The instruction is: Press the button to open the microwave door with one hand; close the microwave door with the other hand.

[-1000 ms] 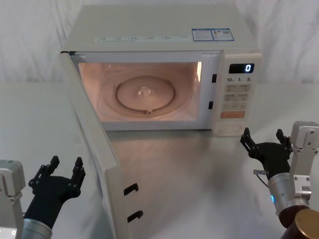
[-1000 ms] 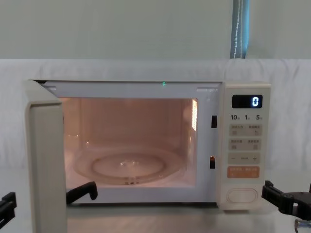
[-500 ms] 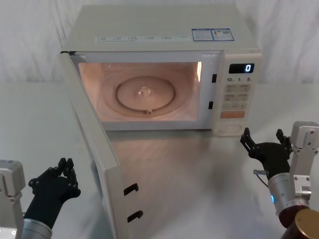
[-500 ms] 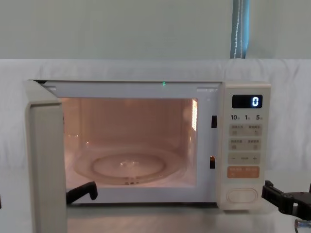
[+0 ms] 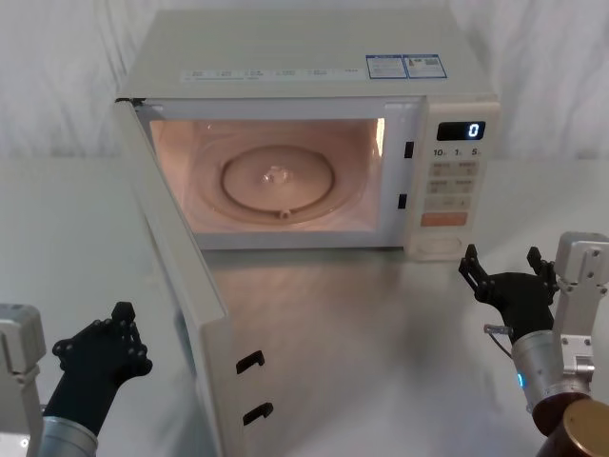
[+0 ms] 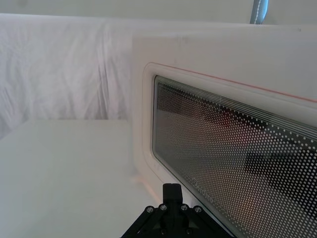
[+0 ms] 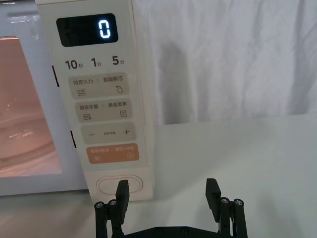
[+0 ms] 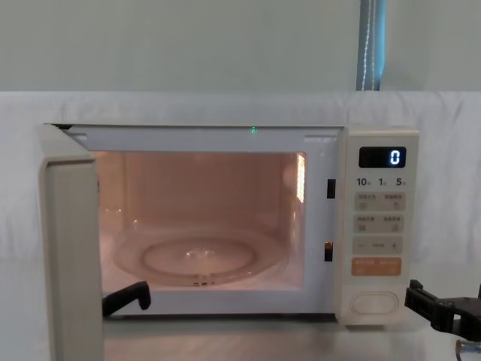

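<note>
You have 1 microwave door (image 5: 176, 286) swung fully open toward you on its left hinge, and 1 button (image 7: 119, 185) at the bottom of the control panel (image 5: 455, 186) on the right. Your left gripper (image 5: 121, 324), fingers pinched together, sits low just outside the door's window. Your right gripper (image 5: 505, 269), fingers spread wide, holds nothing just in front of the button.

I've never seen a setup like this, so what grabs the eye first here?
The microwave door swung wide open toward the robot, with the lit oven cavity glowing behind it. Next, two black grippers: the left gripper shut beside the door's outer face, the right gripper open before the button.
</note>
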